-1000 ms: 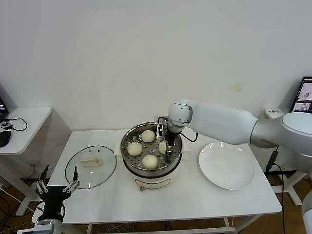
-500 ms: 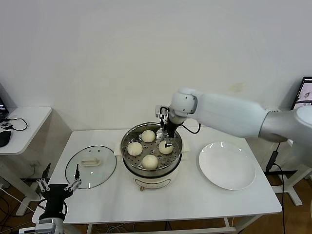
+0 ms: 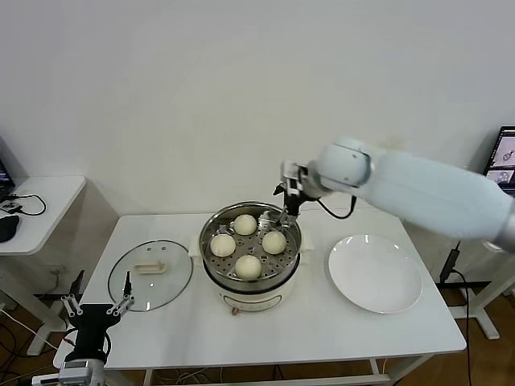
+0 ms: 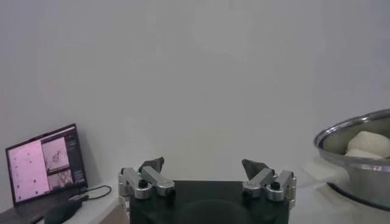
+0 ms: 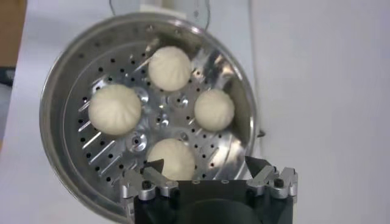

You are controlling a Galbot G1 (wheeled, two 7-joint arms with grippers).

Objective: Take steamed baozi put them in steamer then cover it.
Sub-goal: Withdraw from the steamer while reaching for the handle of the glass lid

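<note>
Four baozi in steamer; lid off; both grippers empty and spread wide.

Steamer (image 3: 250, 251) sits mid-table, baozi (image 3: 248, 266) on its perforated tray. Right gripper (image 3: 291, 211) hangs over the rim at 1 o'clock. Lid (image 3: 150, 274) lies flat at 9 o'clock, handle running left-right. Plate (image 3: 375, 273) at 3 o'clock. Left gripper (image 3: 94, 306) parked off the table's near-left corner.

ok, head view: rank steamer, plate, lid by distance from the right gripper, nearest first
1. Steamer: the right gripper hangs open over its back right rim, all four baozi inside.
2. Plate: on the table to the robot's right of the steamer.
3. Lid: flat on the table at the left, beyond the steamer from the gripper.
</note>
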